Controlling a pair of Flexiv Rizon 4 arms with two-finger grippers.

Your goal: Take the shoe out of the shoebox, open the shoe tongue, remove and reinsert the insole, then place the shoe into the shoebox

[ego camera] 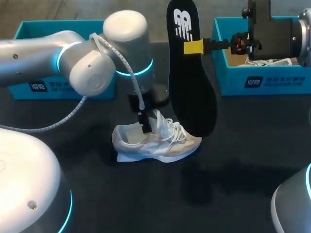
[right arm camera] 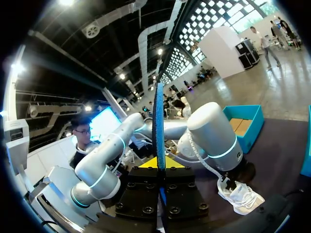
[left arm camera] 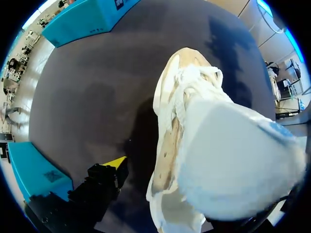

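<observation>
While the right gripper [ego camera: 194,47] pinches the black insole [ego camera: 190,92] by one edge near its upper end and holds it upright over the dark table [ego camera: 243,165], the white shoe [ego camera: 160,143] rests on its sole mid-table, out of the blue shoebox [ego camera: 262,80] at its 2 o'clock, with the insole's lower tip hanging at the shoe's 3 o'clock. The left gripper [ego camera: 144,124] is down at the shoe's opening. A second blue box [ego camera: 34,28] sits at the shoe's 10 o'clock.

Reinsertion looks the risky part: held so far from its free end, the insole could swing, twist in the grip or snag on the laces or collar, and the shoe could slide or tip if it is not firmly held. The left gripper is not yet clamped on the shoe: its jaws are still closing at the opening, and a pale blur of shoe fills its own camera. The right arm hides much of the shoebox's inside, and the right wrist camera sees the insole only edge-on
</observation>
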